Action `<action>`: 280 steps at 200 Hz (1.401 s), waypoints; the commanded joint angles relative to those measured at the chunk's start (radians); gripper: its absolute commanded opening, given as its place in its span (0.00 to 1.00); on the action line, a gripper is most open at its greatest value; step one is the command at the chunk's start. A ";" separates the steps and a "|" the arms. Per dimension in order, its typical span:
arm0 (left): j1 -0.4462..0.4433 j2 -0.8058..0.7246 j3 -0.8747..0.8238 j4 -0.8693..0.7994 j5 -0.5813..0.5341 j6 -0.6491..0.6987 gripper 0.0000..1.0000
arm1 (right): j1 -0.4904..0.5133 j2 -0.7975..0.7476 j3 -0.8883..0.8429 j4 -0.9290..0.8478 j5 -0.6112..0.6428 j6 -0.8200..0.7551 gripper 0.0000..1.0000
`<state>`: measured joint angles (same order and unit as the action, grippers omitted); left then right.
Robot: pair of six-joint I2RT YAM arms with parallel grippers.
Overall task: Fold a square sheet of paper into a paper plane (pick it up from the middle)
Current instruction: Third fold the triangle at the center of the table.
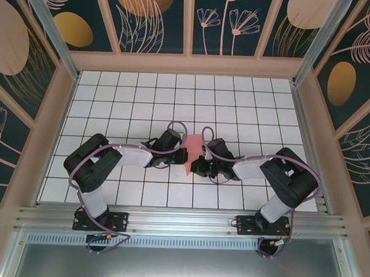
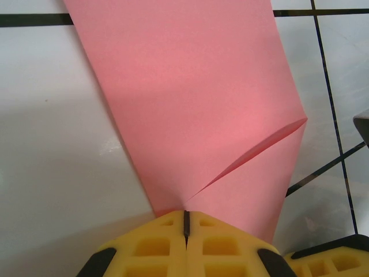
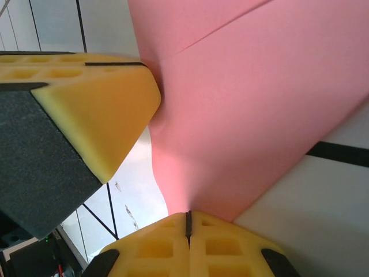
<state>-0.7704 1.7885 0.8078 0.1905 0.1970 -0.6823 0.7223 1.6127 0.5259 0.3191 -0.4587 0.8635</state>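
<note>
I see both arms reaching in to the middle of the table (image 1: 143, 100), and the pink paper (image 1: 194, 143) is right between them. The left gripper (image 1: 183, 157) and the right gripper (image 1: 200, 166) are very near each other, and the paper touches both.

From the left wrist, the left gripper (image 2: 185, 218) has its yellow pads (image 2: 153, 245) pressed together. The paper (image 2: 190, 98) comes out from between them, so it is pinched at its near edge. The paper spreads away over the white tiles. One fold line runs from the pads up to the paper's right edge, where a flap lies over the sheet.

From the right wrist, the right gripper (image 3: 188, 218) is also squeezed tight on the paper (image 3: 259, 115). A yellow pad (image 3: 98, 109) of the left gripper pushes against the paper's side there. I cannot tell if the far end of the paper rests on the table.
</note>
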 commanded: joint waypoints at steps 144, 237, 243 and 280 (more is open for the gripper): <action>0.003 -0.001 -0.022 -0.089 -0.038 0.003 0.00 | 0.071 -0.001 -0.014 -0.021 0.062 0.040 0.05; 0.003 0.002 -0.019 -0.091 -0.039 0.007 0.00 | 0.087 -0.006 -0.011 0.037 0.019 0.061 0.05; 0.004 0.001 -0.019 -0.092 -0.039 0.007 0.00 | 0.090 0.004 -0.014 0.045 0.022 0.066 0.05; 0.004 0.002 -0.019 -0.099 -0.042 0.013 0.00 | 0.103 0.036 0.018 -0.081 0.096 0.042 0.04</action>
<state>-0.7704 1.7836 0.8040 0.1898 0.1837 -0.6823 0.8097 1.6169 0.5274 0.3374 -0.4194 0.9161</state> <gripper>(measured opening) 0.067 0.051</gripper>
